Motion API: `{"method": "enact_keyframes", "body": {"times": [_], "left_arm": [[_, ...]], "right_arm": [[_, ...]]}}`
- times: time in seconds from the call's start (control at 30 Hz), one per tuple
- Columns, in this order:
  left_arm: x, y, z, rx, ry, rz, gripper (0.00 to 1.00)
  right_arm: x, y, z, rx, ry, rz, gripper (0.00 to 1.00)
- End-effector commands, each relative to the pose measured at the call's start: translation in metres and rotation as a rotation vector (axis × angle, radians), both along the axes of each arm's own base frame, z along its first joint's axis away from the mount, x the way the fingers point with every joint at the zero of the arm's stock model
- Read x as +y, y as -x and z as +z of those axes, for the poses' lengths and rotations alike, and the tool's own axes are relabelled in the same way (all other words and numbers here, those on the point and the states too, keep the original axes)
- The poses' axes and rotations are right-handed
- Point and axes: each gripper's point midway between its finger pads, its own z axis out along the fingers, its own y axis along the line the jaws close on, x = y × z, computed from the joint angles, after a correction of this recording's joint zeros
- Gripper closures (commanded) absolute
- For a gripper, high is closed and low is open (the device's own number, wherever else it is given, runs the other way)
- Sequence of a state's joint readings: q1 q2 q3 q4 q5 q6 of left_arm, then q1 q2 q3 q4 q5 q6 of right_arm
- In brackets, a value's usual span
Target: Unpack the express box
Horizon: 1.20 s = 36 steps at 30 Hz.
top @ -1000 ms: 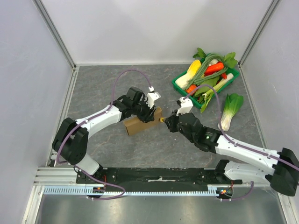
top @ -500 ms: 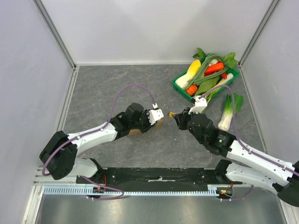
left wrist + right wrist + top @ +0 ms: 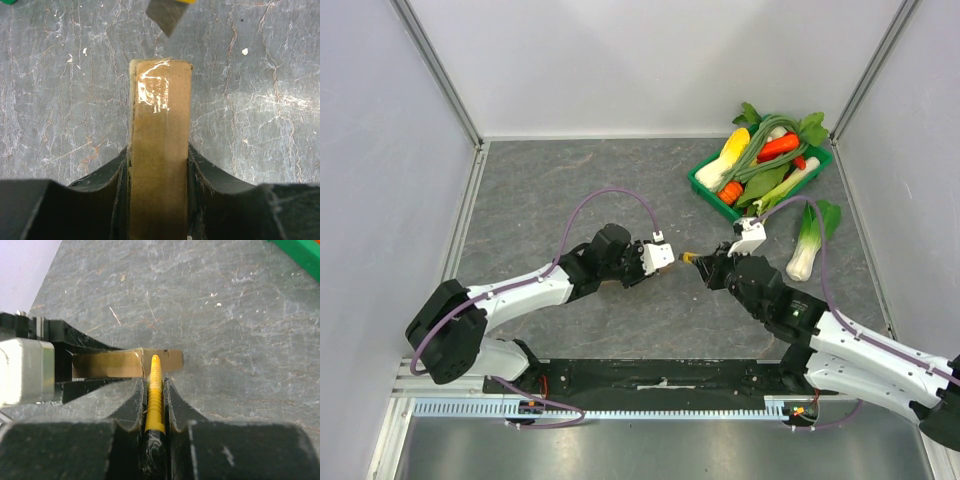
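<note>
While left tool (image 3: 160,156) pinches the express box (image 3: 160,110), right tool (image 3: 156,386), clamping a yellow cutter (image 3: 155,405), has withdrawn.

1. I see the express box (image 3: 160,190): matt brown cardboard, glossy tape (image 3: 152,90).
2. Desk (image 3: 260,100): dull grey veined stone.
3. Left hand (image 3: 160,150): matt black plastic fingers (image 3: 212,172).
4. Right hand (image 3: 154,382) has a cutter (image 3: 155,400): ribbed yellow plastic handle.

Express box (image 3: 160,125), its near end off-frame inside the left pincer (image 3: 159,160)
</note>
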<state>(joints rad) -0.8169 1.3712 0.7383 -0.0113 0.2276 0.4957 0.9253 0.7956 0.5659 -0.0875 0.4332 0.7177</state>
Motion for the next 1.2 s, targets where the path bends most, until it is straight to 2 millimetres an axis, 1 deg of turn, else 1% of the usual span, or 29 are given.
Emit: {"method": "enact_keyframes", "body": {"times": [0.0,0.03,0.07,0.13,0.2,0.23,0.3,0.37,0.53,0.83,1.17], "left_arm": [[0.025,0.044,-0.055,0.217,-0.151,-0.071,0.75],[0.024,0.045,-0.054,0.218,-0.148,-0.074,0.76],[0.024,0.046,-0.054,0.220,-0.146,-0.075,0.76],[0.025,0.047,-0.053,0.222,-0.143,-0.076,0.76],[0.026,0.049,-0.054,0.222,-0.143,-0.076,0.76],[0.028,0.048,-0.054,0.218,-0.145,-0.072,0.76],[0.029,0.050,-0.054,0.216,-0.143,-0.070,0.76],[0.029,0.050,-0.054,0.214,-0.141,-0.070,0.76],[0.029,0.049,-0.054,0.215,-0.142,-0.068,0.77],[0.027,0.050,-0.054,0.226,-0.142,-0.070,0.77],[0.028,0.047,-0.054,0.220,-0.148,-0.058,0.78]], "right_arm": [[0.006,0.001,0.012,-0.032,-0.112,0.008,1.00],[0.006,0.000,0.015,-0.042,-0.135,0.004,1.00],[0.004,0.000,0.013,-0.042,-0.139,-0.010,1.00],[0.001,-0.002,0.017,-0.050,-0.169,-0.033,1.00],[-0.004,-0.003,0.017,-0.054,-0.185,-0.063,1.00],[-0.004,-0.004,0.021,-0.064,-0.202,-0.064,1.00],[-0.003,-0.004,0.019,-0.061,-0.202,-0.063,1.00],[0.002,-0.004,0.023,-0.067,-0.218,-0.046,1.00],[0.009,-0.003,0.016,-0.052,-0.209,-0.015,1.00],[0.011,-0.002,0.009,-0.040,-0.198,-0.006,1.00],[0.020,-0.001,0.001,-0.023,-0.159,0.032,1.00]]}}
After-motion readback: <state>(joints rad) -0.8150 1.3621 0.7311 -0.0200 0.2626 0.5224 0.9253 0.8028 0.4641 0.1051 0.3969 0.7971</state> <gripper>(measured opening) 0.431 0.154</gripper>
